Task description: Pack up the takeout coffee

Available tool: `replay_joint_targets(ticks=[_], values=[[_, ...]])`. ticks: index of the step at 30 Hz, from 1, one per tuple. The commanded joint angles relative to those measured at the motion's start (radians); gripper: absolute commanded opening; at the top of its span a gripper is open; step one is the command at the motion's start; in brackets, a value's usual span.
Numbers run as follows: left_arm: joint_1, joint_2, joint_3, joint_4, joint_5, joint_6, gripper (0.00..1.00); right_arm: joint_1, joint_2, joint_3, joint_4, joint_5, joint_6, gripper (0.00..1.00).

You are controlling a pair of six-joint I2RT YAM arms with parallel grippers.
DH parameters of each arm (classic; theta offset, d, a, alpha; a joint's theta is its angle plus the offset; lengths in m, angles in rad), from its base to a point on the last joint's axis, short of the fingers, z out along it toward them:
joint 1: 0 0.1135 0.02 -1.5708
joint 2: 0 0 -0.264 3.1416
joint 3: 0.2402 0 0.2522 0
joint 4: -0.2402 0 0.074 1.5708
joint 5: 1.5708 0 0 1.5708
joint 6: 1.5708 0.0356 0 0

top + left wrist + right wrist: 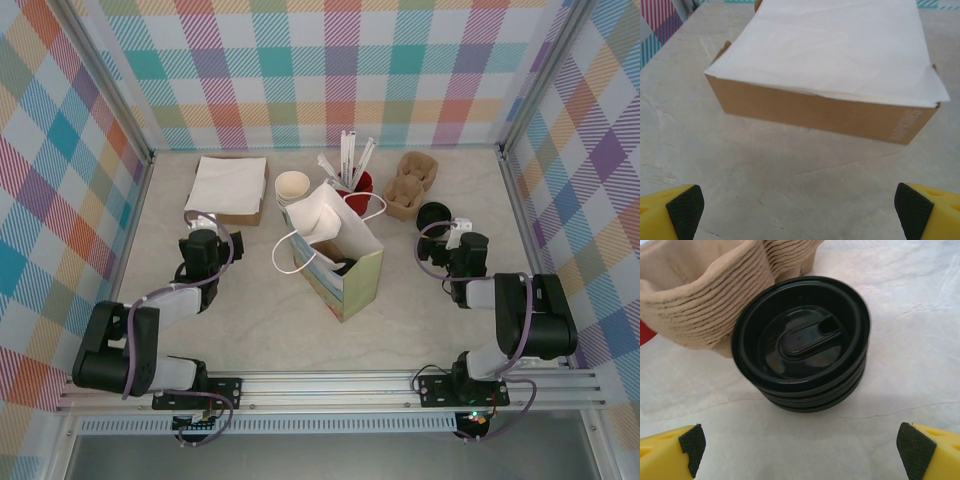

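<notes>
Left of the pale-green cord-handled paper bag (362,278) our left gripper (800,206) sits jaws apart; the takeout coffee (343,266), black lid up, seems inside that bag; right of it our right gripper (800,446), also spread empty, faces stacked black plastic lids (802,342); we judge packing done, next check cup upright.

The walls (340,70) are pastel plaid, the table (250,320) beige marbled, the lids (802,340) black, the box (815,112) brown, its napkins (840,45) white.
</notes>
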Motion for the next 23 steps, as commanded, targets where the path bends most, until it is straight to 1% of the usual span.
replay_joint_targets(ticks=[1,6,7,8,9,10,12,23], values=[[0.02,0.058,-0.025,0.192,0.034,0.015,1.0,-0.003,-0.001,0.045,0.033,-0.064,-0.028,1.0],[0.026,0.19,-0.08,0.396,0.046,0.012,1.0,-0.001,0.0,0.045,0.034,-0.059,-0.03,1.0],[0.028,0.189,-0.072,0.39,0.046,0.009,1.0,0.0,-0.001,0.045,0.036,-0.058,-0.031,1.0],[0.033,0.178,-0.06,0.341,0.054,0.004,1.0,0.001,0.0,0.045,0.036,-0.058,-0.032,1.0],[0.037,0.19,-0.049,0.342,0.053,0.001,1.0,0.001,-0.001,0.045,0.035,-0.056,-0.031,1.0],[0.041,0.188,-0.026,0.292,0.046,-0.005,1.0,0.002,0.0,0.045,0.035,-0.056,-0.031,1.0],[0.049,0.189,-0.032,0.302,0.062,-0.009,1.0,0.002,0.0,0.046,0.035,-0.055,-0.032,1.0],[0.049,0.189,-0.031,0.3,0.063,-0.008,1.0,0.005,0.0,0.048,0.032,-0.05,-0.034,1.0]])
